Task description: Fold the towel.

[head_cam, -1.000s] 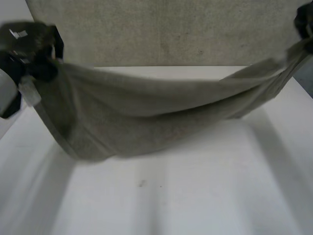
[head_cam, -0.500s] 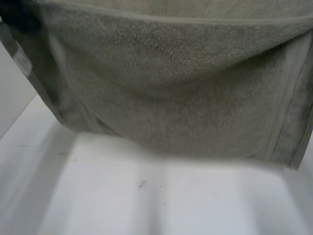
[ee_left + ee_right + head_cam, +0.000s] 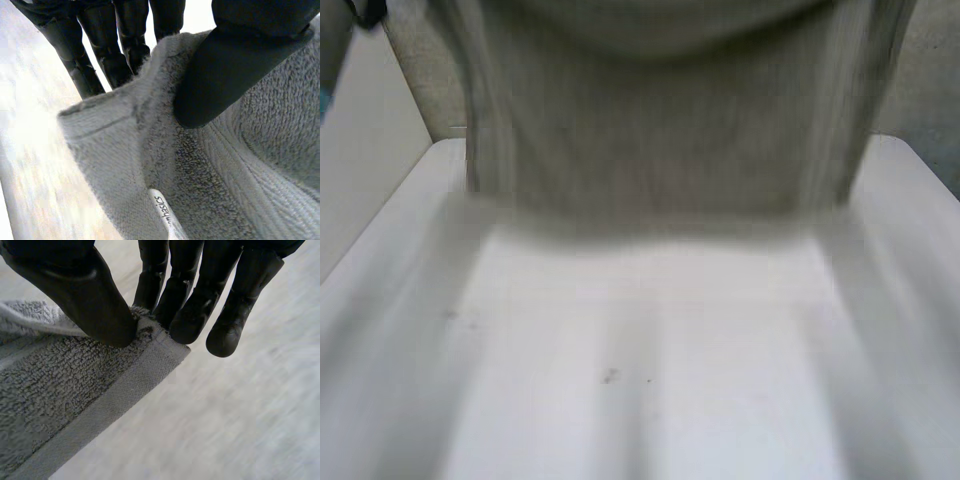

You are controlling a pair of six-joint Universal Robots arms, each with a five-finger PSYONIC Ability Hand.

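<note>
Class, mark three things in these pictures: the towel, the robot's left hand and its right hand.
towel [image 3: 660, 130]: head view, the middle of the hanging cloth.
left hand [image 3: 225, 70]: left wrist view, its thumb, pinching the towel.
right hand [image 3: 90, 300]: right wrist view, its thumb, pinching the towel's corner.

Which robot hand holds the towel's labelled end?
Left robot hand: the grey terry towel shows a white "basics" label near its thumb; right robot hand pinches a bare corner.

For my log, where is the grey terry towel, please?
The grey towel hangs over the white table's far side, head view; left robot hand and right robot hand pinch it.
</note>
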